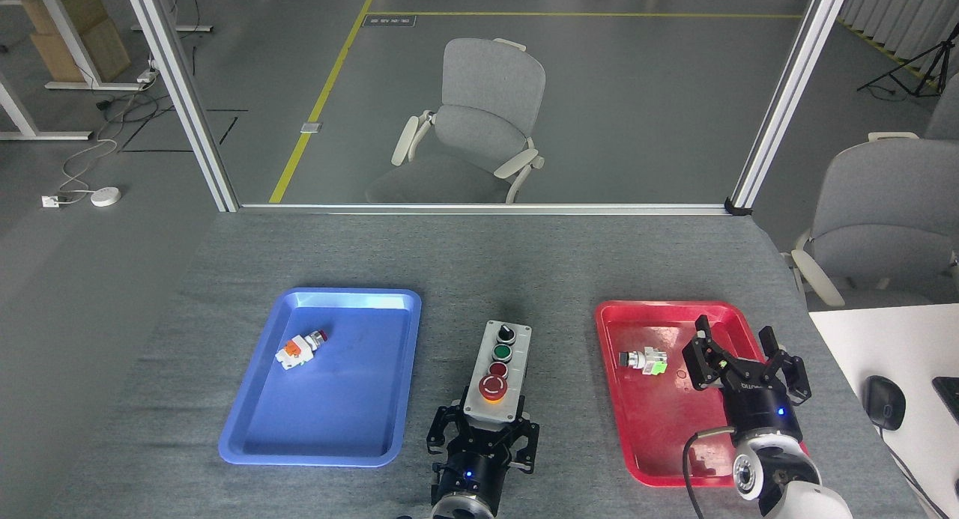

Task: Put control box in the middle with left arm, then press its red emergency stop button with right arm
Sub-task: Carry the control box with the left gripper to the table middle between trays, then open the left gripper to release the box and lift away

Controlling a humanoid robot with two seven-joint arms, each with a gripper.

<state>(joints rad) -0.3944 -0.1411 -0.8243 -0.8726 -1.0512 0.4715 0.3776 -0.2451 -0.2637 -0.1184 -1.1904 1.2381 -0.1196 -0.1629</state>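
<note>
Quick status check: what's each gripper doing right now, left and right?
Left gripper: closed on the near end of the control box, between the trays.
Right gripper: open, holding nothing, above the red tray.

Even, bright overhead light; sharp focus, soft shadows, white glare on the blue tray (352, 300) far rim

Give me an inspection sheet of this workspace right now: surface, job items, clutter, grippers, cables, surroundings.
Surface: grey cloth tabletop.
Job's things: control box on the cloth between blue tray and red tray.
Clutter: orange button part in blue tray; green button part in red tray.
Grippers: left gripper shut on control box's near end; right gripper open over red tray.
Cables: cable at right arm; floor cords.
Surroundings: chair, mouse.
</note>
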